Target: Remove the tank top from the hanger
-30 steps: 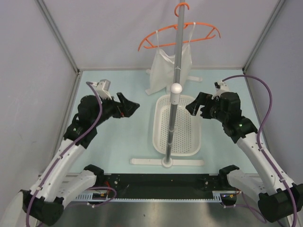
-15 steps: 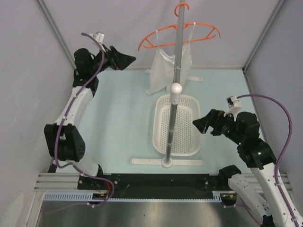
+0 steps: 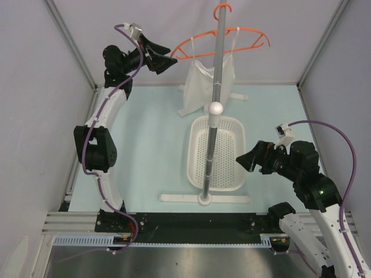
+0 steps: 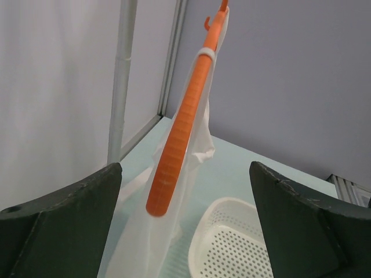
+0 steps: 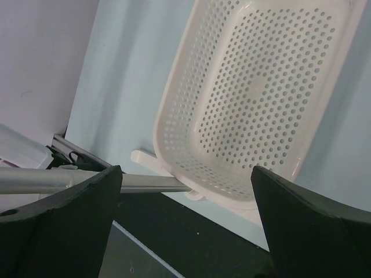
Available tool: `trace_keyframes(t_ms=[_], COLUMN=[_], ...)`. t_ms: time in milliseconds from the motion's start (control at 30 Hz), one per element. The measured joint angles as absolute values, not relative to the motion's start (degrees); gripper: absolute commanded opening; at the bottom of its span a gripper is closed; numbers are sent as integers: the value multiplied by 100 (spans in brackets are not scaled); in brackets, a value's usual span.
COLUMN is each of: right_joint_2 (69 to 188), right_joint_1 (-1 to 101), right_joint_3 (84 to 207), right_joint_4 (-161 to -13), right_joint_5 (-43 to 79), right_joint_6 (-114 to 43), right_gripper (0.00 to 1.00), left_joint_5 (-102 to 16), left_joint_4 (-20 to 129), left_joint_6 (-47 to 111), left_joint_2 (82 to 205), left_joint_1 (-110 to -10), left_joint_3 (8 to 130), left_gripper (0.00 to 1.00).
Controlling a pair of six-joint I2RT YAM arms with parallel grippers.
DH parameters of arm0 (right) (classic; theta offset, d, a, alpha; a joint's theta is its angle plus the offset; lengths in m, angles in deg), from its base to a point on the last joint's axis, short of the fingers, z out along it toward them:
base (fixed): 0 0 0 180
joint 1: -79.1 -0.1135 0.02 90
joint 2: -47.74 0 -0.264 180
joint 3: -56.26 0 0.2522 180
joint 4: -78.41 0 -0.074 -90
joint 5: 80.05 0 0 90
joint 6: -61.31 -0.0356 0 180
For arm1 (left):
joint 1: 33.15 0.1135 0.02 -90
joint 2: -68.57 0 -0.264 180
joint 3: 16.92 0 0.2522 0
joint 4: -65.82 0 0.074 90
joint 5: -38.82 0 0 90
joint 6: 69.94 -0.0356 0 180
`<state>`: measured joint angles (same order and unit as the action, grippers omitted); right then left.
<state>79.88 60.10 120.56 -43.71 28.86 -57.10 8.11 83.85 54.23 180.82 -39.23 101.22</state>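
I have the left gripper (image 3: 168, 62) spread wide, with the hanger (image 4: 177, 139) end just ahead of it, untouched. The tank top (image 4: 145, 243) hangs from it.

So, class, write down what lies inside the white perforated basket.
Nothing shows inside the basket: its perforated floor looks bare in the top and right wrist views. From above, the grey pole crosses it and covers a narrow strip of the floor.

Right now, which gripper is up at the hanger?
The left gripper: raised at the back, jaws open, just off the orange hanger's left tip. The right gripper sits low beside the white basket, far from it.
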Motion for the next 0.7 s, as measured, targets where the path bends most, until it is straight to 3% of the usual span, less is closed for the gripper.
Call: trace_keyframes(t_ms=[167, 367, 533, 633, 700], right_joint_2=[8032, 8141, 8248, 8251, 8244], right_joint_1=[6010, 6010, 6010, 6010, 6010], right_joint_3=[12200, 12227, 12244, 12275, 12299], right_joint_4=[-4283, -4286, -4266, -4259, -4257], right_joint_5=[2886, 2886, 2882, 2878, 2860], right_joint_6=[-5712, -5712, -5710, -5710, -5712], right_gripper=[100, 100, 100, 100, 100], left_joint_5=[806, 697, 642, 612, 590], left_joint_4=[8225, 7709, 7508, 7349, 7253], left_joint_6=[5272, 4811, 4608, 4459, 4361], left_joint_2=[18547, 18738, 18781, 18783, 18783], left_joint_1=[-4164, -4385, -4439, -4457, -4461], left_joint_3=[10927, 11313, 11348, 11351, 11353], left_gripper=[84, 57, 47, 24, 21])
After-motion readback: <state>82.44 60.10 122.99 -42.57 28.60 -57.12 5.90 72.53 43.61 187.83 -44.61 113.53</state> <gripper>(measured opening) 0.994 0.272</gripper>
